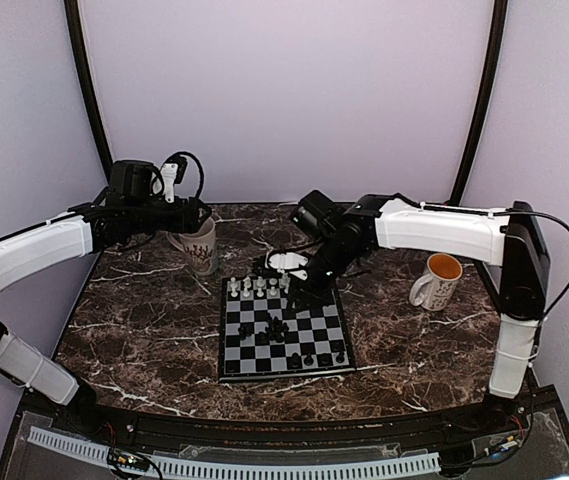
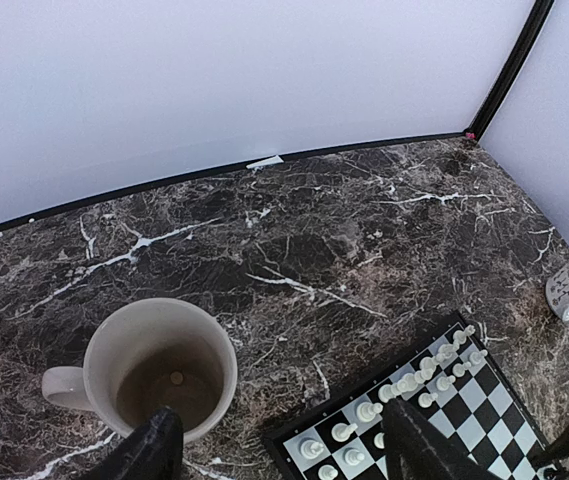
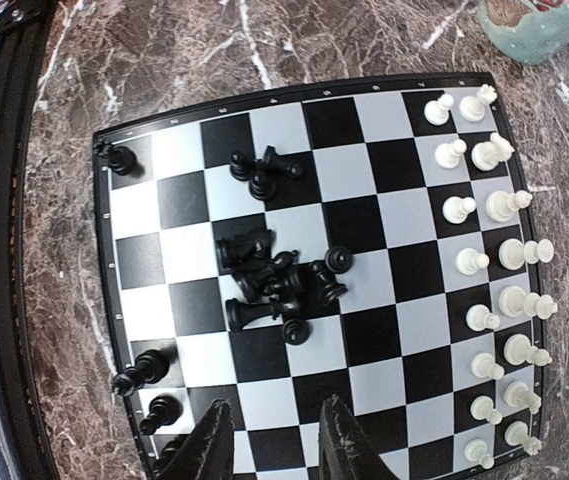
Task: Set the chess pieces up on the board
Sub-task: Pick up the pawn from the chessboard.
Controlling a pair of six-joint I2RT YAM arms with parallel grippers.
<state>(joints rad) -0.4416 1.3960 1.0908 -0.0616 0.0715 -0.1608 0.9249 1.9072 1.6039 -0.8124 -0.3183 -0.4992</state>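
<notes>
Over the board (image 1: 284, 325), toward its far side, my right gripper (image 3: 274, 403) hangs with its fingers a little apart and nothing between them. My left gripper (image 2: 279, 410) is well away at the back left, spread wide and empty, just above the grey mug (image 2: 159, 365).

The white pieces (image 3: 494, 260) stand in two neat rows along one edge of the board, so that side looks done. The black pieces (image 3: 279, 280) are the trouble. Most lie in a tangled heap near the middle, several on their sides and touching one another. A smaller knot (image 3: 264, 172) sits a few squares off, and only a few stand upright along the black edge (one at the corner (image 3: 114, 158), four further along (image 3: 149, 385)).

My worry is the heap. If I come down on one piece there, my fingers will likely catch its neighbours too. I could lift two at once, or drag the pile across the squares. A piece lying flat is round-bodied and may roll or squirt out as I close, possibly off the board onto the tabletop (image 1: 144, 310). With so narrow a gap between my fingers, a small error in aim would land a fingertip on top of a piece rather than beside it.

Carrying a piece to the black edge, I could topple the ones already standing. Swinging the other way, my wrist could sweep the white rows. If my left arm drops without moving clear first, it would strike the mug's rim.
</notes>
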